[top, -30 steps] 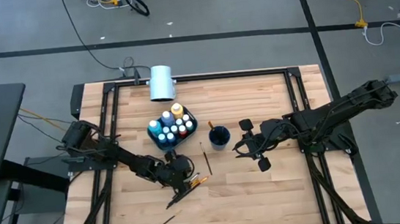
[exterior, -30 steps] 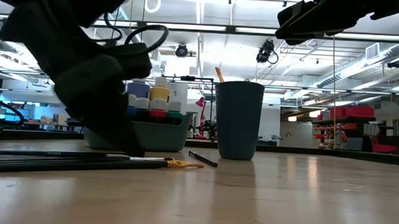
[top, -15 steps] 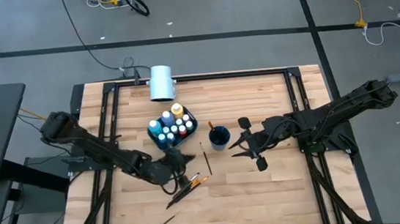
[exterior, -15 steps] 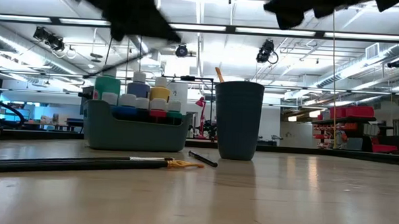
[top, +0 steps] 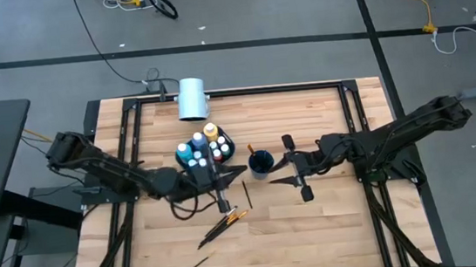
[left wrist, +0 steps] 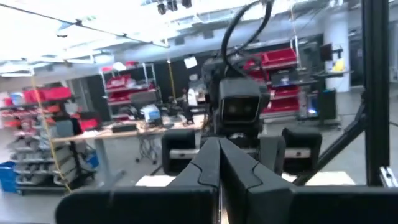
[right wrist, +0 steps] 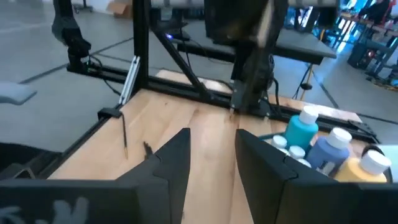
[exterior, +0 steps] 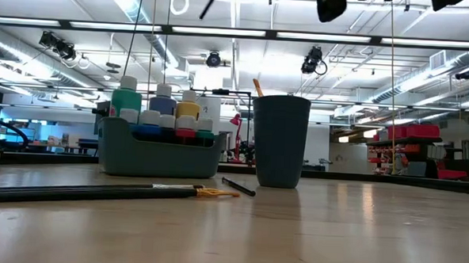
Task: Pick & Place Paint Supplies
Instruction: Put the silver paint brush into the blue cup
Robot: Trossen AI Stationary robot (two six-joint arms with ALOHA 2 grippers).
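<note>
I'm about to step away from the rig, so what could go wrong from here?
The shut left end effector hangs well above the bottle caddy; coming down, it could tip bottles. The part-open right end effector sits well above the cup, but both arms heading there might collide or knock it over. Whether the left one actually holds a brush is unclear; it may be empty.

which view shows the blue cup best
The low view: the blue cup stands full height in profile, an orange-handled brush tip poking out. The high view shows only its round rim from above; neither wrist view shows it.
</note>
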